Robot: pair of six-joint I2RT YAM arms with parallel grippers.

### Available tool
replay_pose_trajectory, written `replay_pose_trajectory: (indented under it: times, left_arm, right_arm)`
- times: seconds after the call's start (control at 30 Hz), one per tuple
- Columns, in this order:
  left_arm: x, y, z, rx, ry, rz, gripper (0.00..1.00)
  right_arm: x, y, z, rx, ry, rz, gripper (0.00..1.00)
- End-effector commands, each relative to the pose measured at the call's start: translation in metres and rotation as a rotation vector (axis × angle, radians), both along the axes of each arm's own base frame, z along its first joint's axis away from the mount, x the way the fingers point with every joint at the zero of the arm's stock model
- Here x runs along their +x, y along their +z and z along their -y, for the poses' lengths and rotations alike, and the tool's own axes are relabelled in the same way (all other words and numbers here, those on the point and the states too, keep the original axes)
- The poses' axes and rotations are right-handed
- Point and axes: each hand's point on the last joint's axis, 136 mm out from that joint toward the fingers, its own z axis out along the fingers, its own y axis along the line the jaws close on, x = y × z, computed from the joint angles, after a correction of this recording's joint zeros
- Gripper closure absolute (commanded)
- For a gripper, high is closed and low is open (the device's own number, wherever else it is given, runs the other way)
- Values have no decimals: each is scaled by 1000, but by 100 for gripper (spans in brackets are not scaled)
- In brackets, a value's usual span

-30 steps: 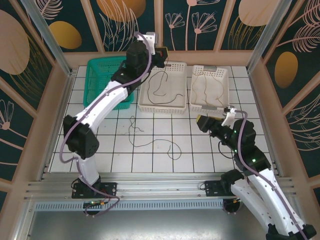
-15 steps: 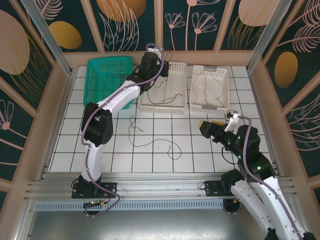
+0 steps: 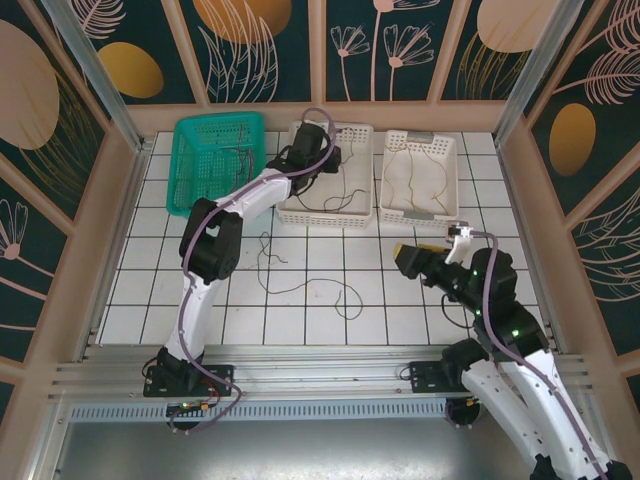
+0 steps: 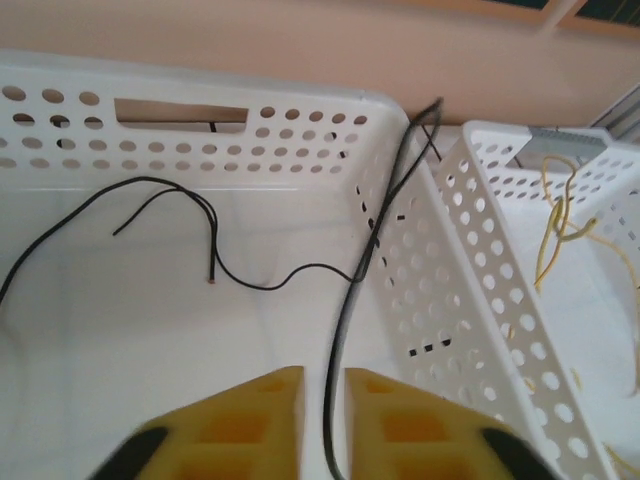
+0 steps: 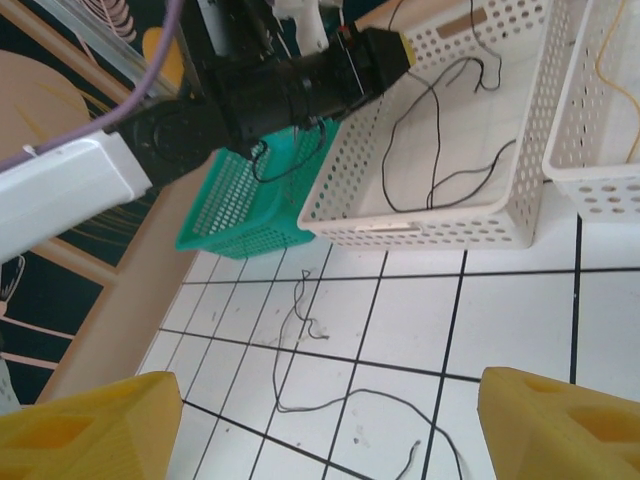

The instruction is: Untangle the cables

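Though ajar, left pincer [image 4: 322,380] astride cable [image 4: 337,350]

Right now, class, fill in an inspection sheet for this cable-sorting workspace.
Surface: white tiled table, black grid lines.
Job's things: loose dark cables on the tiles; black cables in the middle white basket; yellow cables in the right white basket; thin wires in the green basket.
Clutter: nothing seen.
Hands: left hand over the middle basket, fingers narrowly parted, one black cable running between them; right hand wide open, empty, above the tiles.
Cables: purple cables along both arms.
Surroundings: leaf-patterned wall panels.
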Motion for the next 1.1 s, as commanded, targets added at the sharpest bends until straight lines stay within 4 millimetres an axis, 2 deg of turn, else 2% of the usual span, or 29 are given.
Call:
replay_pose_trajectory:
  times: [0.0, 0.13, 0.3, 0.37, 0.53, 0.6, 0.7, 0.8, 0.87, 0.93, 1.07]
  left_arm:
    - [-4, 30, -9, -27, 19, 34, 58]
    - [-16, 52, -17, -41, 30, 43, 28]
    - [-38, 83, -35, -64, 57, 60, 14]
    - [-47, 91, -43, -73, 78, 65, 12]
    - [-71, 85, -65, -81, 143, 4, 12]
    - [-86, 88, -74, -117, 165, -11, 12]
    - [-121, 90, -88, -201, 167, -39, 12]
    - [-156, 73, -108, -219, 191, -86, 12]
    - [-180, 52, -121, -215, 202, -132, 12]
    - [-201, 22, -135, -179, 226, -200, 13]
    - [-237, -20, -147, -134, 226, -302, 12]
  right_arm:
    - [1, -27, -7, -34, 37, -82, 22]
    - [4, -38, -10, -46, 42, -119, 21]
    - [8, -54, -17, -86, 57, -175, 20]
    - [10, -60, -19, -104, 52, -189, 20]
    - [14, -67, -22, -133, 35, -204, 20]
    - [12, -69, -28, -139, 59, -204, 19]
    - [7, -79, -49, -189, 129, -202, 19]
    - [6, -94, -69, -289, 172, -196, 17]
    - [9, -103, -77, -323, 183, -216, 17]
    - [9, -110, -85, -334, 215, -226, 17]
    - [7, -129, -98, -390, 261, -262, 16]
